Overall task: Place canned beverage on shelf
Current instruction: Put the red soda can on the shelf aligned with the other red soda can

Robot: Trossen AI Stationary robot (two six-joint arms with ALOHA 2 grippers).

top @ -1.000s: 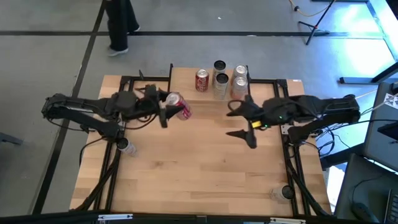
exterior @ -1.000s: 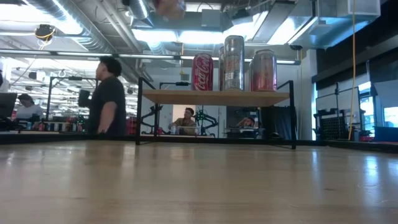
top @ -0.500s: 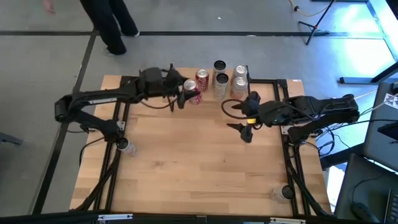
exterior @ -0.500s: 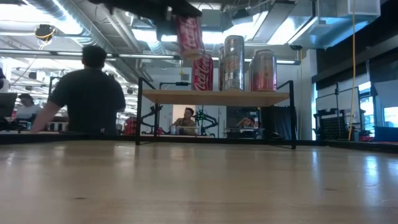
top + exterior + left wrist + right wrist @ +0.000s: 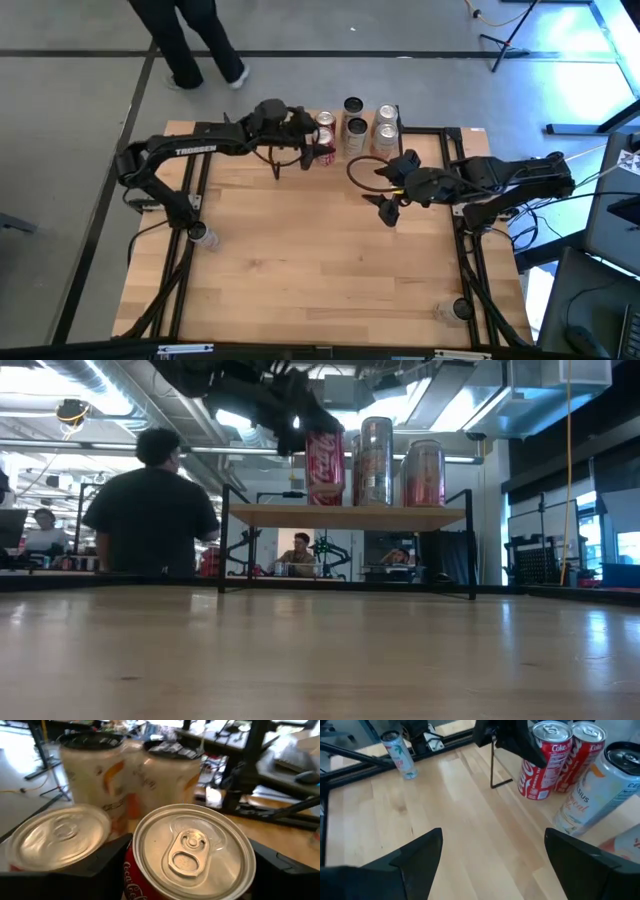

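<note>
My left gripper (image 5: 318,152) is shut on a red Coke can (image 5: 323,465) at the light-wood shelf (image 5: 400,516) by the table's far edge. The can stands upright just in front of a second red Coke can (image 5: 325,121) on the shelf. In the left wrist view the held can's top (image 5: 192,852) shows between my two fingers. My right gripper (image 5: 385,195) hovers open and empty over the table, near the shelf's right part; it also shows in the right wrist view (image 5: 492,870). My left gripper pinches the can's round side wall (image 5: 131,870) between its two fingers, one finger (image 5: 107,865) on each side, at the can's upper part. The fingers come slanting down from the table's left. The can is upright, its bottom at board level; whether it rests there I cannot tell.
Several tall pale cans (image 5: 357,128) (image 5: 385,135) stand on the shelf to the right of the Coke cans. The shelf's left part (image 5: 260,515) is bare. A small can (image 5: 200,235) sits at the table's left edge. A person (image 5: 150,510) walks behind the table.
My left gripper has carried the Coke can from the table's left middle toward the far edge and the shelf, then down to board level. The can, tipped on its side before, is now upright. My right gripper has drifted a little toward the table's far edge and down.
</note>
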